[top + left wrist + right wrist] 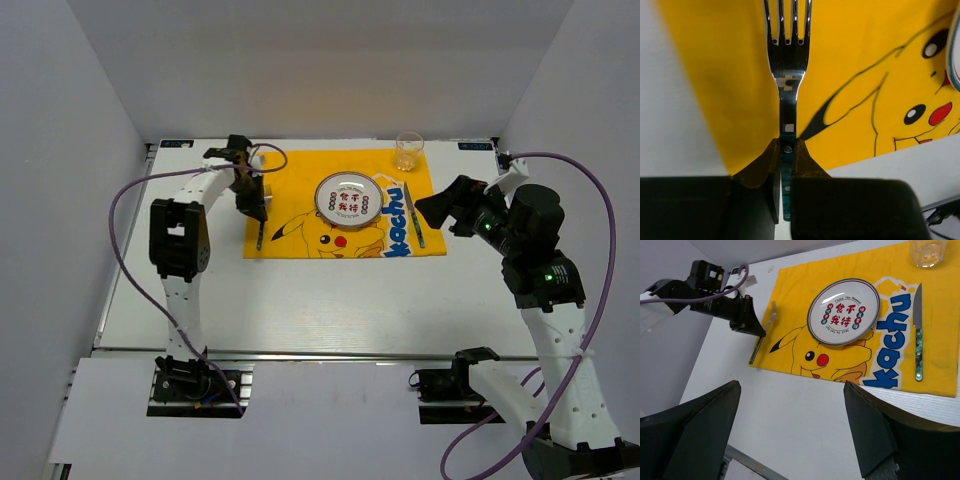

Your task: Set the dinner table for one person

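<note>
left hand (786, 150) clamped on fork (787, 60) handle at yellow placemat (715, 75) left edge, upper left of top view. right hand (791, 400) wide open, mid-right.

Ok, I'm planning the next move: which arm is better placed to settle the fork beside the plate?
Left. The left claw grips the fork over the placemat's left edge; the right claw hangs open near the knife.
</note>
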